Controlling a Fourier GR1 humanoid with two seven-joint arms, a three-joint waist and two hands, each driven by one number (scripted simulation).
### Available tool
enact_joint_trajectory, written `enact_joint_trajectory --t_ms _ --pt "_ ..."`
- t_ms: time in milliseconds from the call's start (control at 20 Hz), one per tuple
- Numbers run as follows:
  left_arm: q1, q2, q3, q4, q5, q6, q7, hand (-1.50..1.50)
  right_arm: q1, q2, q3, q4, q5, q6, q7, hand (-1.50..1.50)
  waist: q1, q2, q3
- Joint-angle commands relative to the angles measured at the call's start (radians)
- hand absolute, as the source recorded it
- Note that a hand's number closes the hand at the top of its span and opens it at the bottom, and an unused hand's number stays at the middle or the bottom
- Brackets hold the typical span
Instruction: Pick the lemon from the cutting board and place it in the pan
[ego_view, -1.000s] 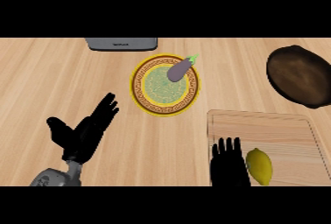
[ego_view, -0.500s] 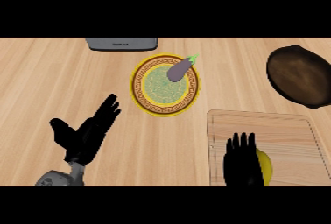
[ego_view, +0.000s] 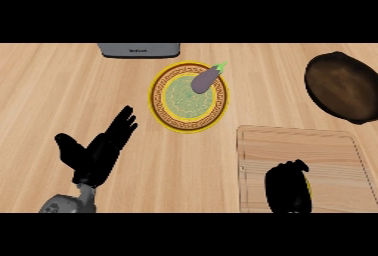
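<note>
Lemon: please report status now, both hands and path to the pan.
Right hand curled over lemon, on cutting board. Left hand open, resting. Pan holds nothing; nothing between.

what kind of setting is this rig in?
Most likely a kitchen counter: a wooden top carrying a cutting board, a dark pan and a patterned plate with an eggplant on it.

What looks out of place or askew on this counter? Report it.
Nothing looks spilled or damaged. The eggplant lies on the plate, its stem poking over the rim. The right hand curls over the lemon on the cutting board; the pan holds nothing.
</note>
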Motion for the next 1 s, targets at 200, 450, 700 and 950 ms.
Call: enact_joint_trajectory --t_ms 200,450,700,950 --pt "0.04 -0.008 0.022 -0.035 -0.012 -0.037 0.017 0.0 -0.09 -0.048 0.059 0.139 0.11 -0.169 -0.165 1.5 0.006 0.001 0.0" --pt "0.027 -0.011 0.026 -0.013 -0.04 0.006 0.002 0.0 0.077 -0.189 -0.065 -0.07 -0.143 -0.458 -0.432 1.5 -0.029 -0.002 0.005" --pt "0.035 -0.023 0.033 0.001 -0.031 0.008 -0.004 0.0 0.218 -0.306 -0.169 -0.154 -0.31 -0.698 -0.691 1.5 -0.059 -0.004 0.005" --pt "0.069 0.0 0.053 -0.035 -0.009 -0.009 0.005 0.0 0.289 -0.355 -0.42 -0.191 -0.457 -0.958 -0.826 1.5 -0.061 -0.012 0.004"
